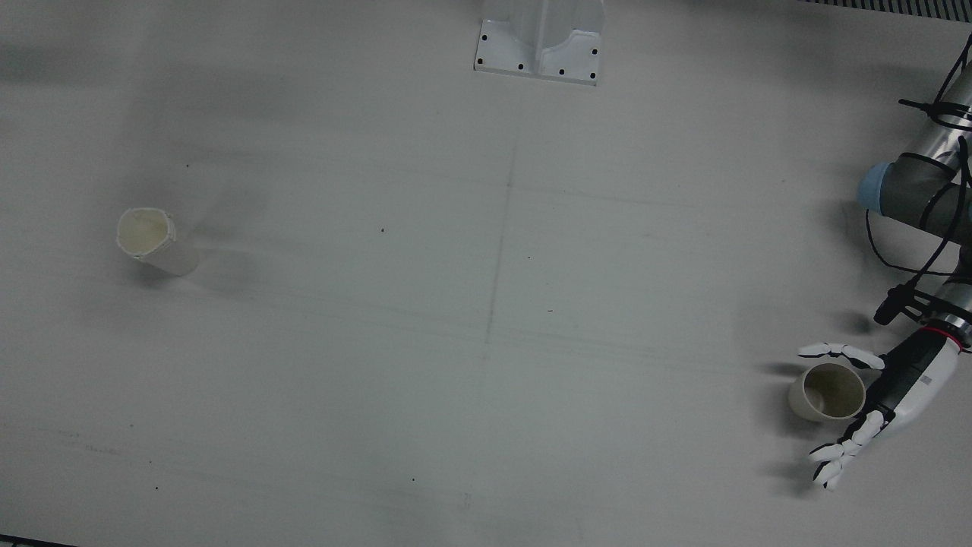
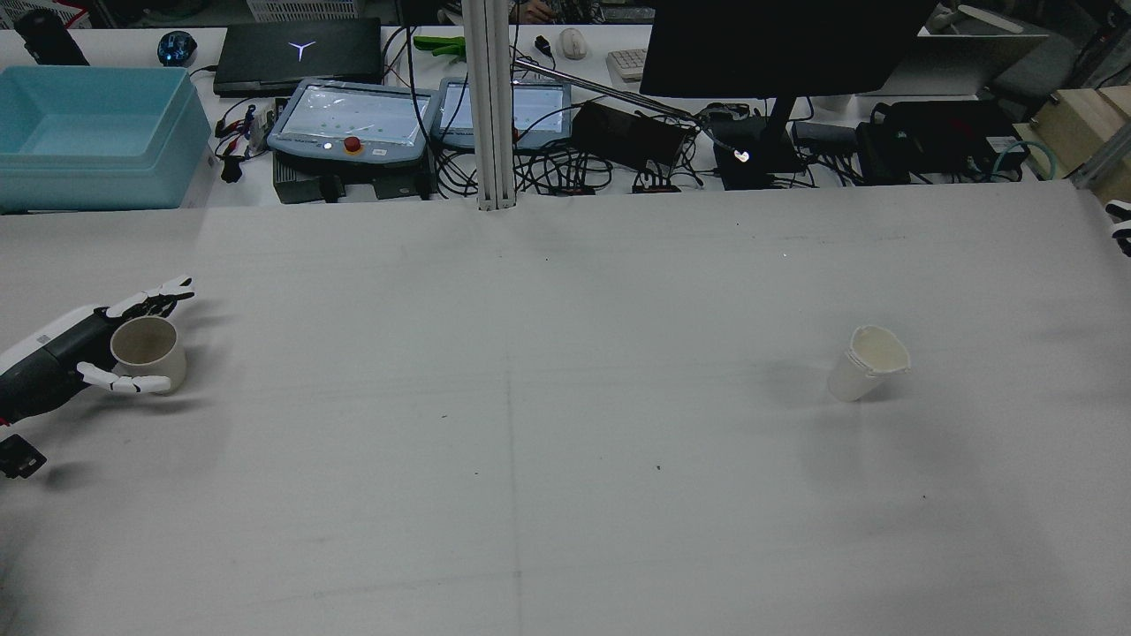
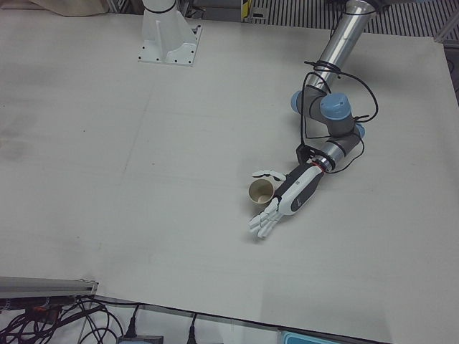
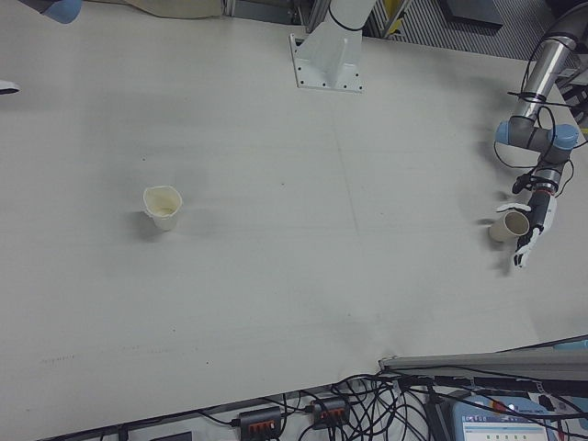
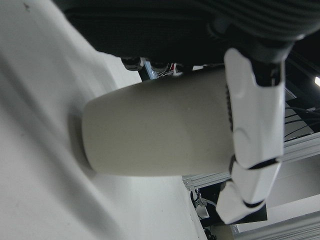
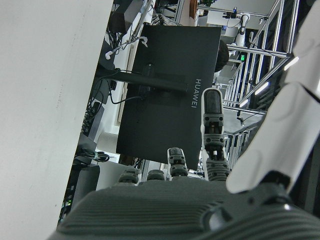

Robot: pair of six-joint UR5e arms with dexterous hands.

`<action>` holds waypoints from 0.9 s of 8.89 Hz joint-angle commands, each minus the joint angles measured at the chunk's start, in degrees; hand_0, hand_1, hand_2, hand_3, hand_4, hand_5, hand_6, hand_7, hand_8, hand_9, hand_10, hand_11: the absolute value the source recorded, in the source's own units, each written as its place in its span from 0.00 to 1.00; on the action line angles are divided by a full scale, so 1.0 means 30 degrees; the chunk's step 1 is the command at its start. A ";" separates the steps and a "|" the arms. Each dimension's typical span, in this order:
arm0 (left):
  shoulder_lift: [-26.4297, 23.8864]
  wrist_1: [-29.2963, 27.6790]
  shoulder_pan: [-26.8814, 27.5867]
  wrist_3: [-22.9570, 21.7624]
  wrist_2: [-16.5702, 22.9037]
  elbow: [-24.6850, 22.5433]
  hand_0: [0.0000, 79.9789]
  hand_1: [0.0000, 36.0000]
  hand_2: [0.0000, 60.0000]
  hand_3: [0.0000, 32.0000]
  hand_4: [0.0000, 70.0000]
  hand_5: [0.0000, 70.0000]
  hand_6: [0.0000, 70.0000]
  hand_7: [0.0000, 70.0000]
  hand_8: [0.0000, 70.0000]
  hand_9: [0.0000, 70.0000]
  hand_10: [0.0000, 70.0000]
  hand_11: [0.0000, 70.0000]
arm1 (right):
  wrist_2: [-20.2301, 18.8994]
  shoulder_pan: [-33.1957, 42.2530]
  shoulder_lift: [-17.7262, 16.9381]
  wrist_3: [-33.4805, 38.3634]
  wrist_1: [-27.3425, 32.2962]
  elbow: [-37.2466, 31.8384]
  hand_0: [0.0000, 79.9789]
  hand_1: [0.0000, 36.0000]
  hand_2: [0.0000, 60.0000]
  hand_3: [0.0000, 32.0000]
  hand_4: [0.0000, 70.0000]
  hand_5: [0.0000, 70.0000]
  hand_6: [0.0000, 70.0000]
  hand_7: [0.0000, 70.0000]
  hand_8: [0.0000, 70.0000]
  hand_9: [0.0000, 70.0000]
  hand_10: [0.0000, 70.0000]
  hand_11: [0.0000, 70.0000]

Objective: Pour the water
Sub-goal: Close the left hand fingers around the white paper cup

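Grey-white tabletop [image 1: 486, 304]: left hand [image 1: 873, 403] spread around beige cup [image 1: 829, 392], not clamped. Could tip it closing unevenly. Right hand [image 6: 210, 150] fingers apart, holding nothing.

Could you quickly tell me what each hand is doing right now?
Left hand: open, fingers spread around the beige cup.
Right hand: open, holding nothing.

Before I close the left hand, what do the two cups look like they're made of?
The beige cup between the left hand's fingers looks rigid, perhaps ceramic or thick plastic: smooth matte wall, round even rim. The white cup across the table looks like thin paper or soft plastic: its rim is dented and wavy.
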 commanded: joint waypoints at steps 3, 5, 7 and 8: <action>-0.0159 0.1132 -0.0023 -0.0754 -0.0272 -0.0140 0.98 0.95 0.42 0.00 0.58 1.00 0.07 0.20 0.01 0.02 0.05 0.12 | 0.0002 0.0000 0.0000 0.0045 0.0000 -0.0001 0.58 0.25 0.14 0.00 0.45 0.32 0.04 0.22 0.01 0.02 0.02 0.04; -0.0159 0.2153 -0.0023 -0.2795 -0.0272 -0.0636 1.00 1.00 0.99 0.00 0.78 1.00 0.11 0.26 0.04 0.03 0.08 0.17 | 0.0090 0.0029 0.0000 0.0162 0.0029 0.0144 0.59 0.26 0.15 0.00 0.45 0.32 0.04 0.22 0.01 0.02 0.02 0.04; -0.0129 0.2802 -0.0023 -0.4501 -0.0214 -0.1397 1.00 1.00 1.00 0.00 0.83 1.00 0.12 0.26 0.04 0.03 0.08 0.18 | 0.0178 -0.0319 0.1075 -0.0912 0.0029 -0.0320 0.59 0.33 0.27 0.00 0.45 0.33 0.04 0.23 0.02 0.03 0.03 0.05; -0.0129 0.2835 -0.0052 -0.5001 -0.0243 -0.1487 1.00 1.00 1.00 0.00 0.86 1.00 0.13 0.27 0.05 0.03 0.08 0.17 | 0.0149 -0.0931 0.2360 -0.2372 0.0000 -0.0874 0.61 0.47 0.54 0.00 0.52 0.34 0.08 0.25 0.03 0.03 0.05 0.08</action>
